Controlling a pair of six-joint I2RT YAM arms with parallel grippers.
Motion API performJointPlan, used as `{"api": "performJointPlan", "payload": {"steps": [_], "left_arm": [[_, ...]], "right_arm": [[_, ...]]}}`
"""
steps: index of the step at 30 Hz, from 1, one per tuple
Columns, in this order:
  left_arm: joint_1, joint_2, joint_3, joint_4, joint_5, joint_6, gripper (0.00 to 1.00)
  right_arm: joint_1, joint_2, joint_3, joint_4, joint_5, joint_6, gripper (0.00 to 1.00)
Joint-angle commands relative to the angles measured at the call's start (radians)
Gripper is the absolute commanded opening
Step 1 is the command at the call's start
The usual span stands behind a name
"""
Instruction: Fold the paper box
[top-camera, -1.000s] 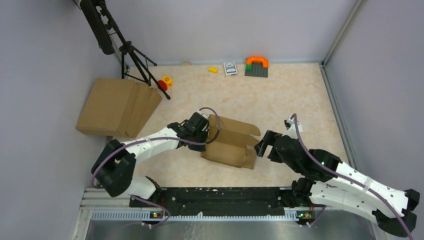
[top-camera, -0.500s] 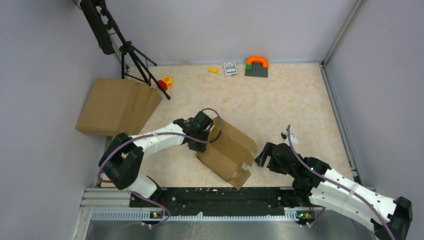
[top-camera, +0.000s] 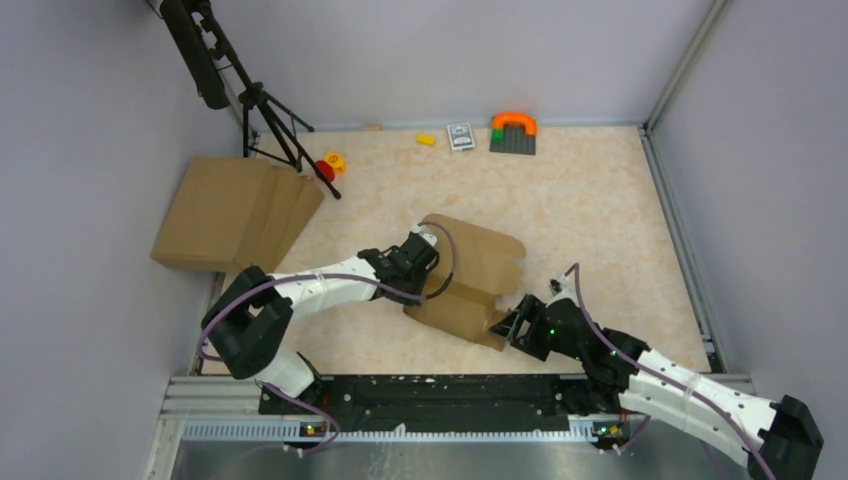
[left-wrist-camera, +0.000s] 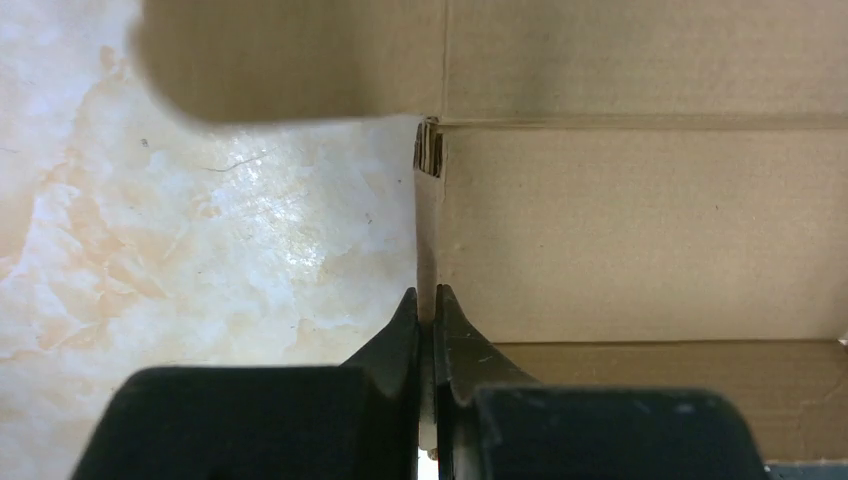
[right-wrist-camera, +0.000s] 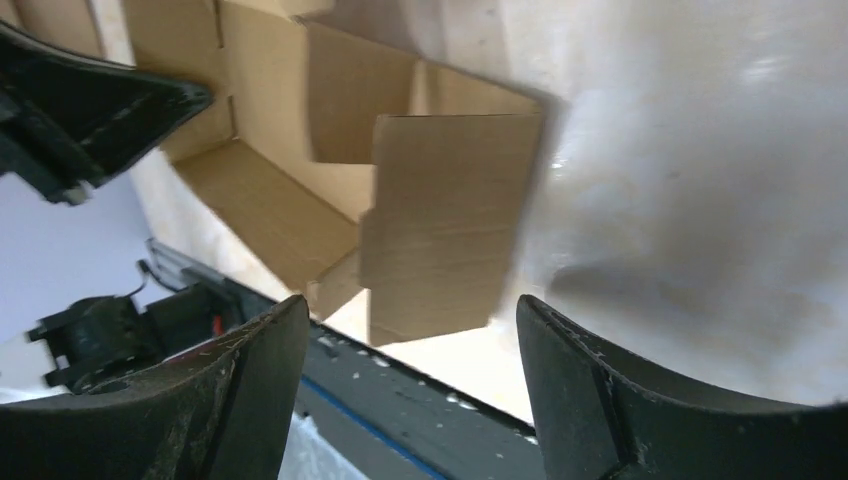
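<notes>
The paper box (top-camera: 478, 262) is a brown cardboard piece, partly raised, in the middle of the table. My left gripper (top-camera: 432, 264) is at its left side. In the left wrist view the left gripper (left-wrist-camera: 427, 300) is shut on the thin edge of an upright wall of the paper box (left-wrist-camera: 640, 230). My right gripper (top-camera: 508, 326) sits at the box's near right corner. In the right wrist view it (right-wrist-camera: 410, 312) stands open, and a loose flap (right-wrist-camera: 450, 220) hangs just beyond its fingertips, untouched.
A bigger pile of flat cardboard (top-camera: 235, 212) lies at the left, beside a black tripod (top-camera: 265, 110). Small toys stand along the back wall: an orange and grey block (top-camera: 513, 132), a card box (top-camera: 460, 136), a yellow piece (top-camera: 426, 139). The black rail (top-camera: 440, 395) runs along the near edge.
The left gripper has stayed shut on the box's wall while the box turned. The right gripper has moved left and nearer, up to the box's near right corner, with its jaws a little narrower.
</notes>
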Motion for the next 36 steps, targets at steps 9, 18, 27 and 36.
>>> {"api": "performJointPlan", "payload": {"steps": [9, 18, 27, 36], "left_arm": [[-0.097, 0.062, 0.029, -0.055, -0.233, -0.023, 0.0], [-0.138, 0.252, 0.186, -0.26, -0.33, -0.033, 0.0], [-0.138, 0.231, 0.218, -0.253, -0.248, -0.014, 0.3], [-0.1, 0.191, 0.26, -0.233, -0.202, 0.021, 0.37]], "right_arm": [[-0.029, 0.109, 0.155, -0.016, 0.064, -0.052, 0.8], [-0.038, 0.111, 0.182, -0.116, 0.097, -0.107, 0.81], [-0.063, 0.119, 0.182, -0.14, 0.106, -0.137, 0.88], [-0.077, 0.136, 0.18, -0.11, 0.069, -0.16, 0.87]]}}
